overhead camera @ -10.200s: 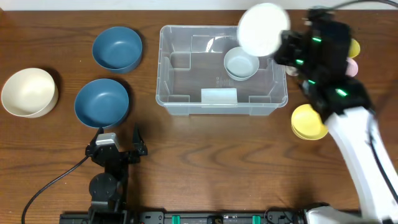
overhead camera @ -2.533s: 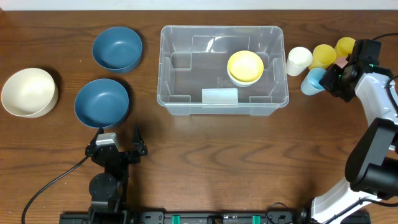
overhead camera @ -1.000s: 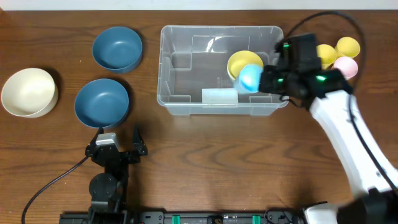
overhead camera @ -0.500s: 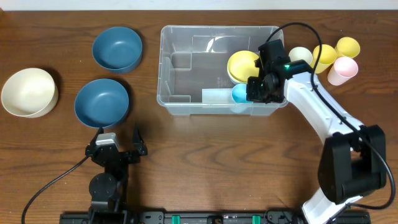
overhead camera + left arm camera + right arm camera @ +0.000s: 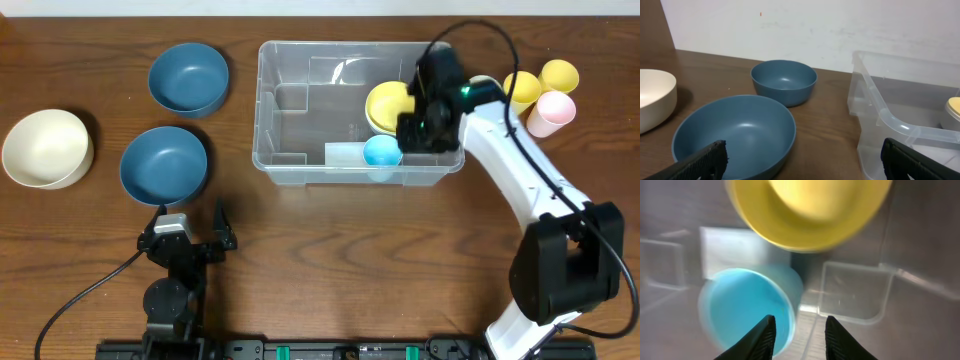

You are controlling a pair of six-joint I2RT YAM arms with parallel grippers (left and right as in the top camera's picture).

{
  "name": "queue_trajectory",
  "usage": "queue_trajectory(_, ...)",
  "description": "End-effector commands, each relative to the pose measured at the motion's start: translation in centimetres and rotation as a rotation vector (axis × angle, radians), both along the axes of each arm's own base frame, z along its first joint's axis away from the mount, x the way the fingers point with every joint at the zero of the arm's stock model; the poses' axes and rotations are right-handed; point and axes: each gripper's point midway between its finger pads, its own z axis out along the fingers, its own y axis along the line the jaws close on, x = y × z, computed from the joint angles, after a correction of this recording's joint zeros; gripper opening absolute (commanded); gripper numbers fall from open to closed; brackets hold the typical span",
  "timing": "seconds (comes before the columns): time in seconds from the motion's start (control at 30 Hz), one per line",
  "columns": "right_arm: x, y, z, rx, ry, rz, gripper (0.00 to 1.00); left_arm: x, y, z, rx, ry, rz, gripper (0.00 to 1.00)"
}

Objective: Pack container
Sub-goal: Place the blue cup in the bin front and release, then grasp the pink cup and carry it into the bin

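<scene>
Inside container [image 5: 258, 110], blue cup [image 5: 745, 305] beside yellow bowl [image 5: 810, 210], right claw [image 5: 801, 320] parted, wrist-view only

This looks like a robot test bench in a lab or workroom rather than a lived-in kitchen. A brown wood-grain tabletop [image 5: 330, 260] carries staged props. The clear container [image 5: 262, 110] sits in the middle. Left of it are two blue bowls [image 5: 188, 78] and a cream bowl [image 5: 47, 148], and right of it are yellow and pink plastic cups [image 5: 552, 105]. On the near side of the container stand a small black robot arm [image 5: 172, 300] and a white-shelled robot arm [image 5: 520, 190]. A black cable [image 5: 85, 295] and a black mounting rail [image 5: 350, 350] run along that edge. Behind the container rises a bare white wall [image 5: 815, 25].
</scene>
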Motion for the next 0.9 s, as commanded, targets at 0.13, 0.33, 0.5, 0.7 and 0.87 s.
queue_trajectory(0.13,1.6,-2.0,13.7,-0.014,-0.272,-0.028,0.43,-0.1,0.2,-1.8,0.009,0.051,0.015,0.98)
queue_trajectory(0.33,2.5,-12.0,17.0,-0.08,-0.33,-0.326,0.45,-0.1,0.2,-1.8,0.009,0.051,0.015,0.98)
queue_trajectory(0.5,2.4,-20.9,14.4,-0.111,-0.264,-0.546,0.43,-0.1,0.2,-1.8,0.009,0.051,0.015,0.98)
queue_trajectory(0.7,2.4,-27.2,10.8,-0.097,-0.179,-0.686,0.51,-0.1,0.2,-1.8,0.009,0.051,0.015,0.98)
queue_trajectory(0.87,2.3,-30.0,5.6,-0.098,-0.048,-0.739,0.5,-0.1,0.2,-1.8,0.009,0.051,0.015,0.98)
